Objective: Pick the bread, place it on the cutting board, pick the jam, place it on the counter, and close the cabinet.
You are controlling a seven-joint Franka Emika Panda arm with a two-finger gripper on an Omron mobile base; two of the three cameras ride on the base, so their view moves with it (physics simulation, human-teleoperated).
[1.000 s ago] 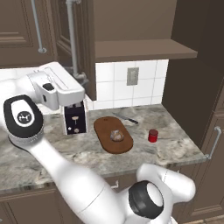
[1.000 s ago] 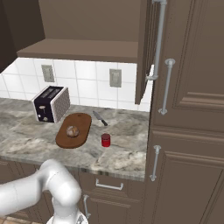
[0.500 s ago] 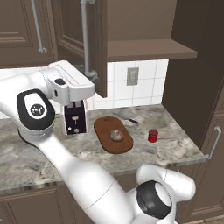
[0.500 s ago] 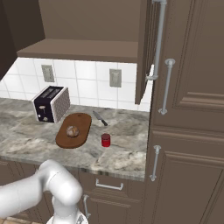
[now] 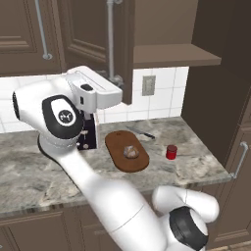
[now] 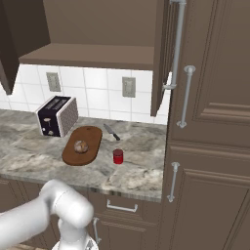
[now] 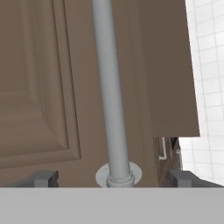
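Remaining item: cabinet (image 5: 93, 34) door, ajar above worktop (image 5: 29, 166); rigid, hinged, likely swings easily. Push by panel beside handle (image 7: 109, 87). Pincer (image 7: 111, 177) spread apart, straddling it.

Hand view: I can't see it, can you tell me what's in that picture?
A long silver bar handle runs down a brown cabinet door, very close up. The open gripper has one dark fingertip on each side of the handle's base, with white wall tiles beyond the door's edge.
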